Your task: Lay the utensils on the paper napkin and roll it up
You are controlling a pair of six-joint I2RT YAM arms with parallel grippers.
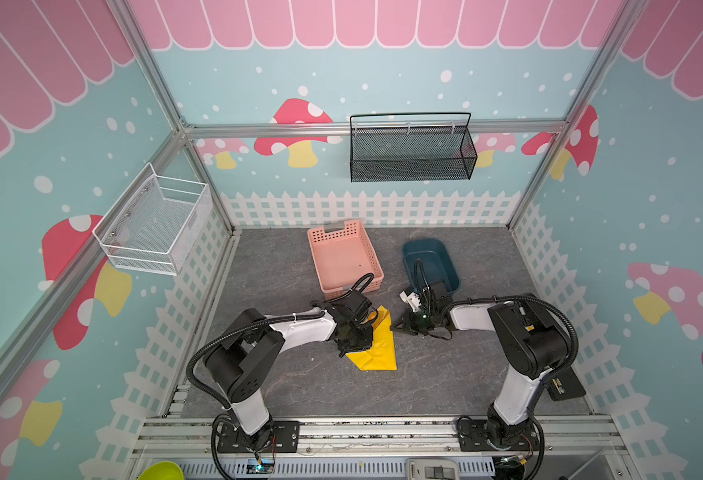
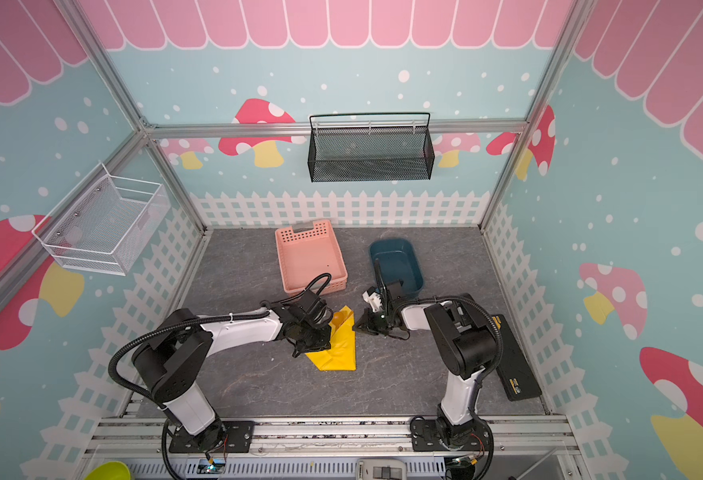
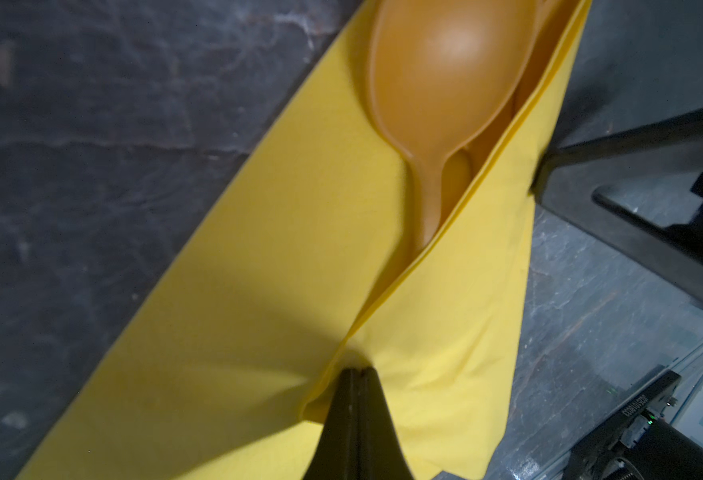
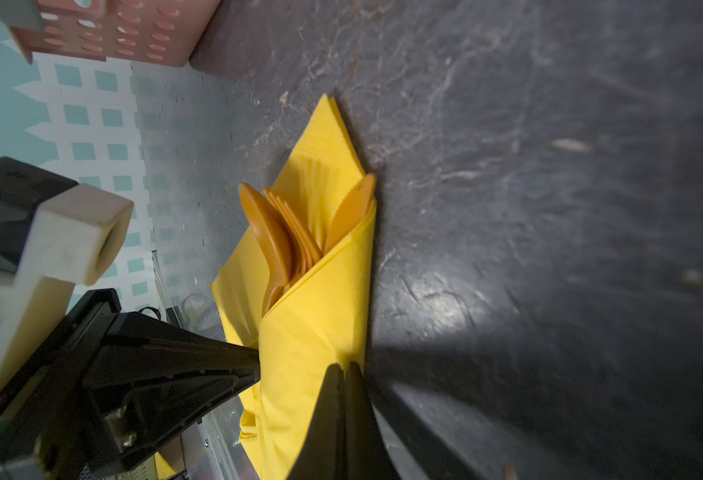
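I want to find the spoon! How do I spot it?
Look on the grey stone-look table, near the pink perforated plastic basket, for the folded yellow paper napkin. Poking out of its open end is the orange plastic spoon, the only piece with a round bowl.

Near my bases the worktop (image 1: 291, 386) lies open. The paper napkin (image 1: 377, 349) fills the middle. The pink basket (image 1: 343, 255) and blue tub (image 1: 433, 262) block the room beyond.
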